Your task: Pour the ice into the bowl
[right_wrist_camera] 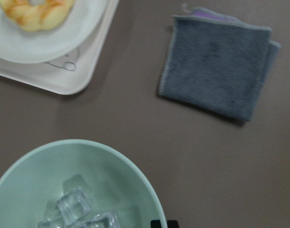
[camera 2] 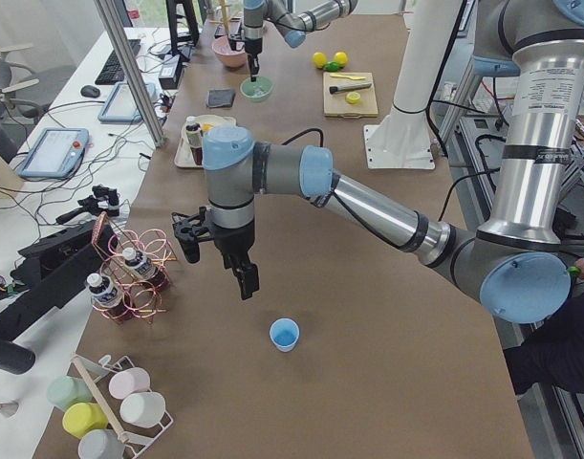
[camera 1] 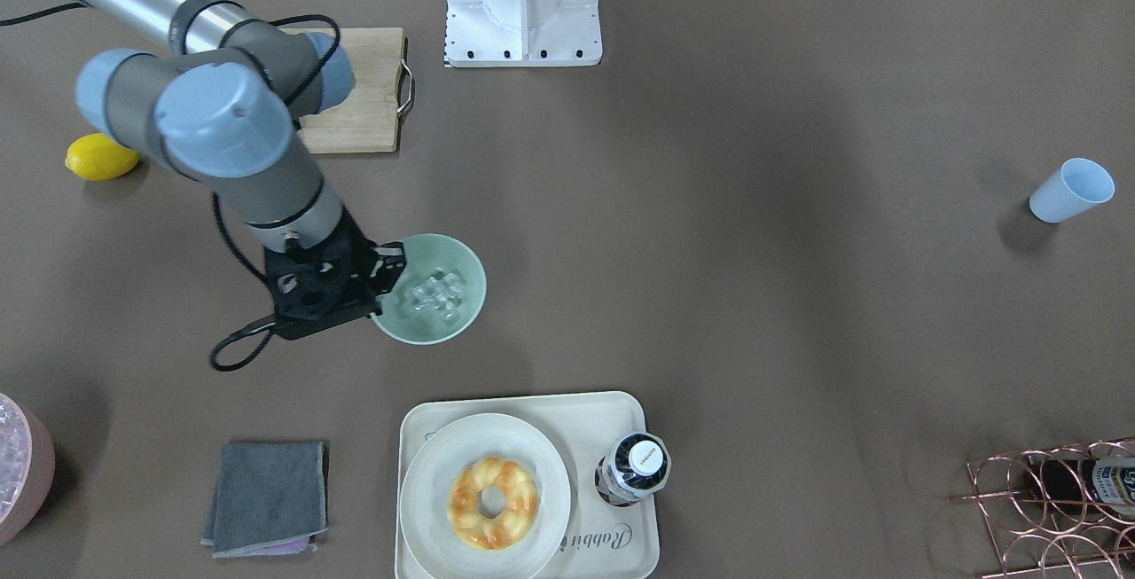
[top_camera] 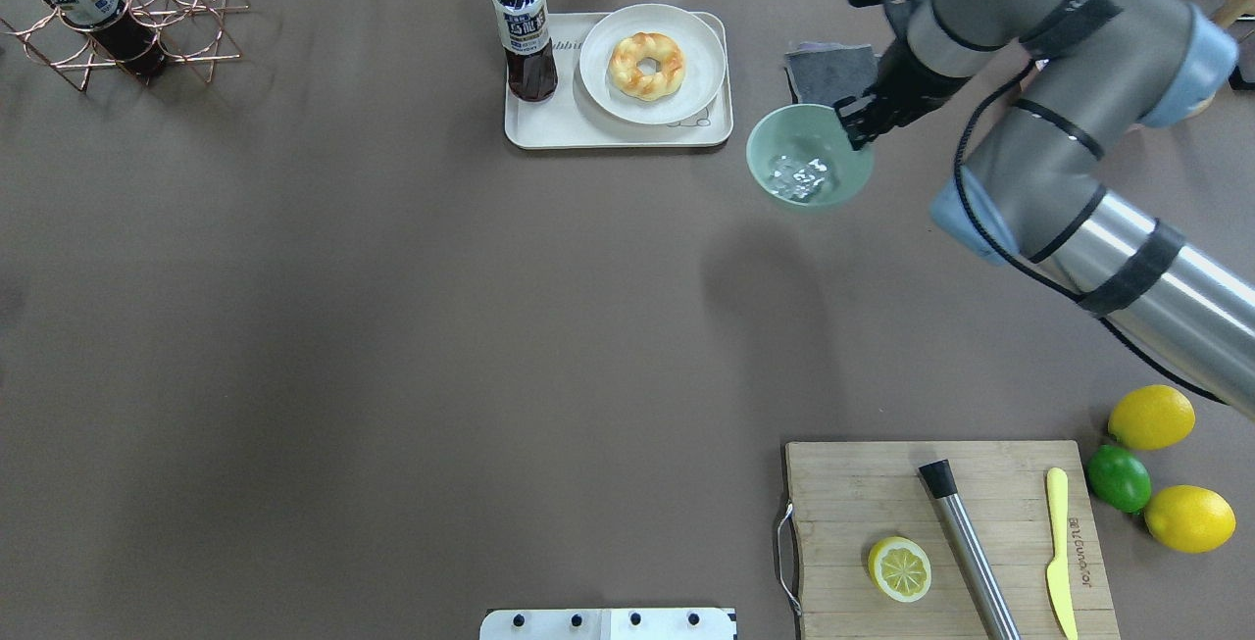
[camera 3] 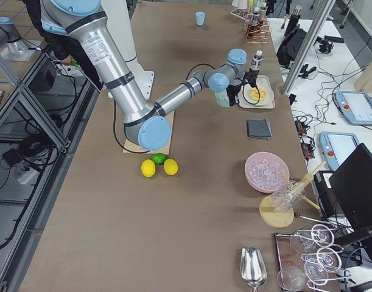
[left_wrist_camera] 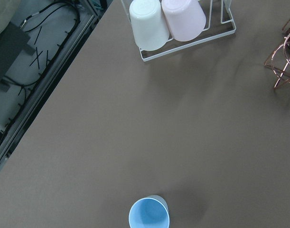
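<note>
Clear glassy ice cubes (top_camera: 799,176) are lying in the round, pale mint-green bowl (top_camera: 784,135), which is upright, mouth up.
Seen from overhead, the bowl is held in the air at 4 o'clock from the cream tray (top_camera: 529,125). The right gripper (top_camera: 855,125) is hanging at the bowl's 2 o'clock rim, and the left gripper (camera 2: 246,282) is hanging near the light blue cup (camera 2: 285,334). The left one is wide open, the right one nearly closed.

Right claw (top_camera: 853,123): tips at bowl (camera 1: 448,253) rim, jaws nearly shut. Left claw (camera 2: 246,285): jaws wide open. Wrist cam crops bowl's lower half + some ice (right_wrist_camera: 73,206). Pink tub (camera 1: 34,473) cut by frame edge.
</note>
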Action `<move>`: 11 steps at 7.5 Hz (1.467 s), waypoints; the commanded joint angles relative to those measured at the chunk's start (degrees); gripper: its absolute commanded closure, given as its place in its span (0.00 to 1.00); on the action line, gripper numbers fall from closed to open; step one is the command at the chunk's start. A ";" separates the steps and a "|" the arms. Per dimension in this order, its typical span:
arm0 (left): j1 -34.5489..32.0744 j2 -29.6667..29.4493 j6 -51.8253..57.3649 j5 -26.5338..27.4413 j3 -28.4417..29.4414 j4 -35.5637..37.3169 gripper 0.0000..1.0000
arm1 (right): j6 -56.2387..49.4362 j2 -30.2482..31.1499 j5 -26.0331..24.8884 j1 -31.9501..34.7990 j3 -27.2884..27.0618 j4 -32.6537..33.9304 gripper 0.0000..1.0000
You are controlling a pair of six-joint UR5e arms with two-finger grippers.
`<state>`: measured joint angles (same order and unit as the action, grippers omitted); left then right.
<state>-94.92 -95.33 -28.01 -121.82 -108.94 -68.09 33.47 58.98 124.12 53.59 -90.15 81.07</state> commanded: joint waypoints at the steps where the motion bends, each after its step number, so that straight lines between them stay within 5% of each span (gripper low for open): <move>1: -2.20 4.01 10.03 -5.83 6.42 -13.01 0.03 | -8.86 12.87 8.04 11.06 -1.95 -0.82 1.00; 3: -1.94 4.27 15.43 -12.54 8.04 -13.30 0.03 | -12.78 20.62 8.59 15.73 -0.48 -7.83 1.00; 5: 0.33 4.63 15.53 -16.67 8.30 -13.30 0.03 | -25.86 21.80 11.31 22.23 6.45 -8.83 1.00; 9: 4.22 9.09 15.53 -17.75 9.44 -19.08 0.03 | -35.03 24.61 11.58 25.94 9.98 -8.92 1.00; 11: 4.13 10.52 15.44 -17.66 15.04 -27.59 0.03 | -36.02 24.69 11.50 26.30 14.10 -12.92 1.00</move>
<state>-90.80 -86.12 -12.50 -139.47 -98.26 -88.94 -1.25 83.48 135.68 79.53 -79.90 71.79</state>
